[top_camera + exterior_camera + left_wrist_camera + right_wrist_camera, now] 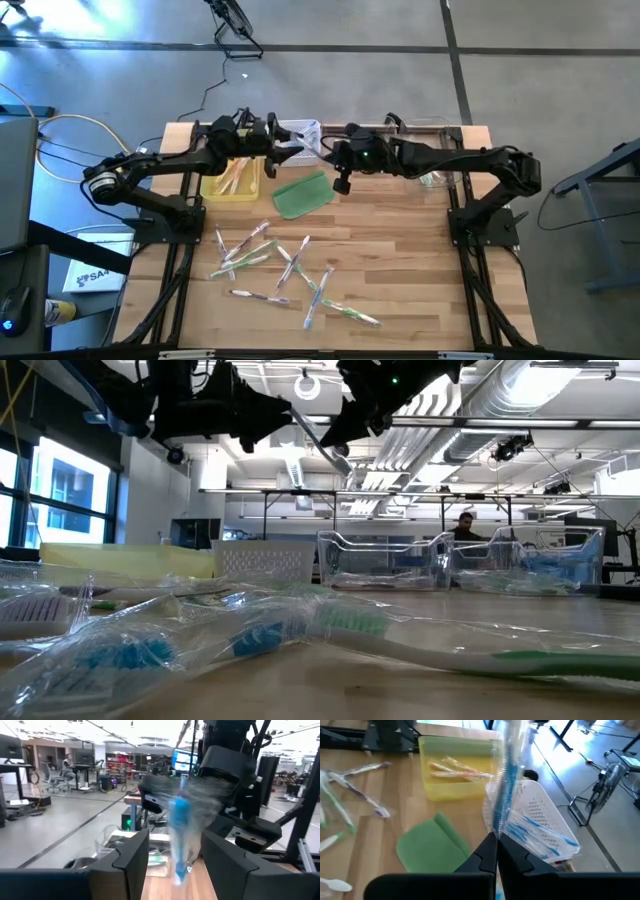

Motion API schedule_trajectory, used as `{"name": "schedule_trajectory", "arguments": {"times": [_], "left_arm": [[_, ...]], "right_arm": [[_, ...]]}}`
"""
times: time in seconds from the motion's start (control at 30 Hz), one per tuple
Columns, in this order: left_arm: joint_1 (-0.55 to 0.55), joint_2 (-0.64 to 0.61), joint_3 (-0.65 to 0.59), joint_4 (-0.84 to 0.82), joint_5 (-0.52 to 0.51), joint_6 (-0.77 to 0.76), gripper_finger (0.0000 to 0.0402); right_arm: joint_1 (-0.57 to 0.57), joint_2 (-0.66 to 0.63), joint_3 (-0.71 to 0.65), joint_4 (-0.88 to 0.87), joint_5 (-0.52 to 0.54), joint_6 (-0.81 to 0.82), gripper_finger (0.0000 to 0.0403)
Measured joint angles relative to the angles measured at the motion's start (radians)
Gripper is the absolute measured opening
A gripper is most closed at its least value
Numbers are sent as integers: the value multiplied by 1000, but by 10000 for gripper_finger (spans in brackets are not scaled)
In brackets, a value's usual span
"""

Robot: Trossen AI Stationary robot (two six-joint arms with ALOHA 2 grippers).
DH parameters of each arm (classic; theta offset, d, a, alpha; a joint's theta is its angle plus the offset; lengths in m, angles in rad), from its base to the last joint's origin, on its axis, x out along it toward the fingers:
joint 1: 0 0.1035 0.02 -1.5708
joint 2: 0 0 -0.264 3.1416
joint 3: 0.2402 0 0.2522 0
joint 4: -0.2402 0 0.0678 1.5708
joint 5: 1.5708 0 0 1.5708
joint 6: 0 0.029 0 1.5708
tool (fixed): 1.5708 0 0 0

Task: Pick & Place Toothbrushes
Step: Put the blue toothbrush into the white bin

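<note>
Blue showed through the clear wrapper of the one toothbrush (506, 780) held up in the air, and the white basket (300, 133) at the desk's (400, 260) far edge serves as the landmark. Nearest the camera side, well short of the basket, the loose toothbrushes (285, 270) lay scattered on the bare wood, most in shiny wrappers. Closer to the basket lay a flat green pad (302, 195), and just beside the basket's left stood a yellow tray (231, 178) with orange-pink brushes in it. Above the basket the two arms met. The right claw (496, 842) was clamped shut on the wrapped blue toothbrush, which slanted over the basket, where more blue ones already lay. The left claw (172, 855) faced it with its fingers spread apart on either side of the same brush, not pressing it. Clear bins (432, 130) stood to the basket's right.
</note>
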Motion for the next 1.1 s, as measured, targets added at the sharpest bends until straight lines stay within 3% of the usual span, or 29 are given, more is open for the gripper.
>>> {"name": "schedule_trajectory", "arguments": {"times": [0.4,0.8,1.1], "left_arm": [[-68,0,0,-11,-20,8,175],[-108,0,0,-17,-124,31,171],[-108,0,0,-19,-130,31,62]], "right_arm": [[33,0,0,9,50,2,2],[33,0,0,9,49,2,2],[33,0,0,8,48,2,2]]}}
